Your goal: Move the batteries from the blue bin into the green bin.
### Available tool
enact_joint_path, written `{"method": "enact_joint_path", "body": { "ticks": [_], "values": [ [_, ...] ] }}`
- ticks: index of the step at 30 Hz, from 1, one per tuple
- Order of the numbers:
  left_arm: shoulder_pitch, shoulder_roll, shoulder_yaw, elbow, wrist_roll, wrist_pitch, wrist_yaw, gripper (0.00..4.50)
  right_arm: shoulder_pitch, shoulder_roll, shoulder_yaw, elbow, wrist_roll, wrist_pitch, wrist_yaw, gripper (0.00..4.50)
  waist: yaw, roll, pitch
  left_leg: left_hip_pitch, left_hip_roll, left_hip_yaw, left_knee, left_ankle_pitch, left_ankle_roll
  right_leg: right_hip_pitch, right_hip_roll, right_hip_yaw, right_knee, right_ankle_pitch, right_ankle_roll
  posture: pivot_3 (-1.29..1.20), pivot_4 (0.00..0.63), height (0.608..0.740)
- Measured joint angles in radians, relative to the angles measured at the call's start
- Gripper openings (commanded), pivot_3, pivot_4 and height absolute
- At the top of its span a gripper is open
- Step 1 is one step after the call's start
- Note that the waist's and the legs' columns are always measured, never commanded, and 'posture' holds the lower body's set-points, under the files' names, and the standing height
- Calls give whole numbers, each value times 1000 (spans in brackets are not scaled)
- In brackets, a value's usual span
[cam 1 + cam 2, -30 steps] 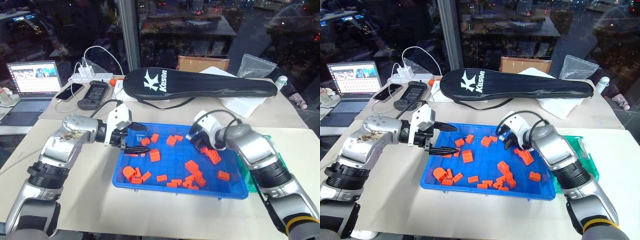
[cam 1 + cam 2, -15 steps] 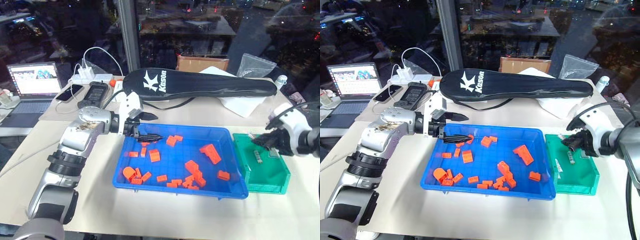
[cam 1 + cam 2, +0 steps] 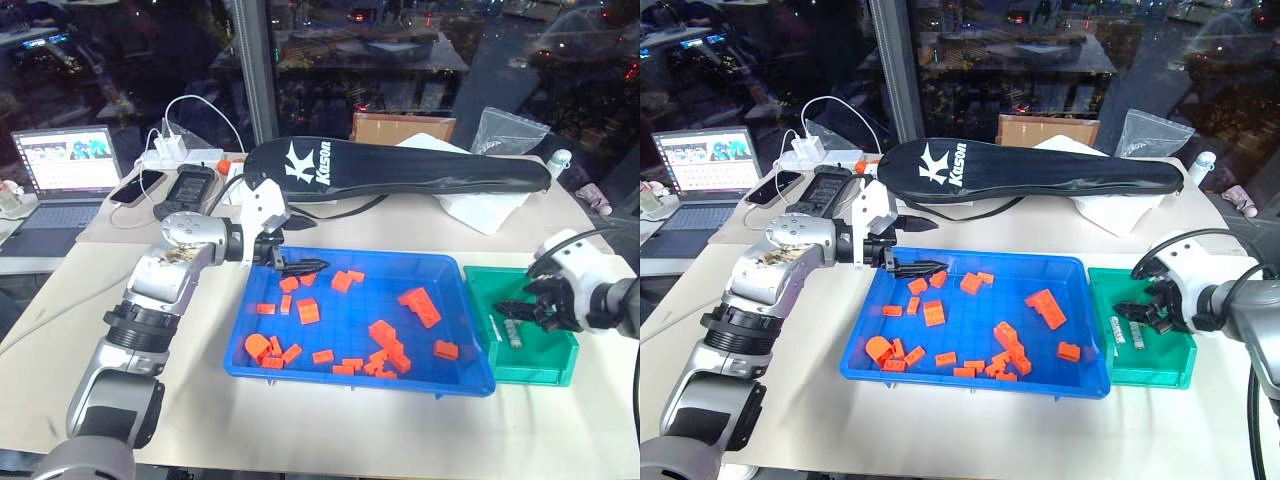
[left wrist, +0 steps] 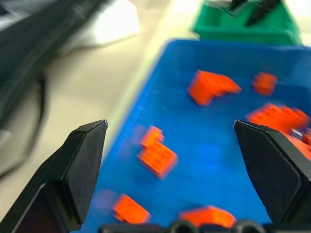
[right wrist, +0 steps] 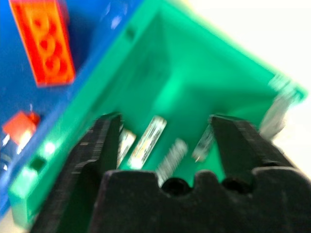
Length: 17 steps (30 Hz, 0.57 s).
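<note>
Batteries (image 5: pixel 148 141) are seen lying in the green bin (image 3: pixel 545 362) — beneath the right gripper (image 3: pixel 527 309), spread wide, empty. The left gripper (image 3: pixel 303 266) is held open, empty, over the blue bin (image 3: pixel 430 382) — bricks (image 3: pixel 419 306) inside.

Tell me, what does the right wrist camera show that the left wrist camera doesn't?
Right wrist view: several batteries lying in the green bin, framed by the open right gripper. Left wrist view: a wide stretch of the blue bin with many orange bricks, framed by the open left gripper. Both: the green bin, the blue bin and orange bricks.
</note>
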Motion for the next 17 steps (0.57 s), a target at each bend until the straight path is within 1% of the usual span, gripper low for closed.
{"method": "enact_joint_path", "body": {
  "ticks": [2,4,7,10,13,17],
  "values": [
    [17,14,43,-1,-1,-3,27,4500,46,35,-102,-14,14,-128,41,3558,1,0,0,1,0,-1,0,0,0,2,0,-1,-1,-1,1,0,150,736],
    [48,31,84,-4,-7,-16,43,4500,98,78,-176,-37,58,-221,102,3558,1,0,0,2,0,-1,0,-1,1,5,0,-1,-2,-1,1,0,150,736],
    [111,42,137,-5,-9,-40,79,4500,124,177,-230,-81,124,-295,125,3558,-3,0,0,4,0,-1,1,0,1,8,0,-1,-1,-1,1,0,150,736],
    [201,57,172,-31,-24,-26,99,4500,142,230,-227,-143,165,-308,99,3558,-5,-1,0,6,0,-1,1,0,0,10,0,-1,-1,-1,1,0,150,736],
    [268,66,219,-70,-48,18,127,4500,155,231,-193,-162,155,-309,53,3558,-4,-2,1,6,0,-2,0,0,-1,10,0,-1,-1,-1,1,0,150,736],
    [303,72,259,-128,-89,95,162,4500,156,236,-151,-175,153,-284,-9,3558,4,-2,1,6,-1,-2,0,0,-1,10,-1,-1,-2,-1,1,0,150,736]
  ]
}}
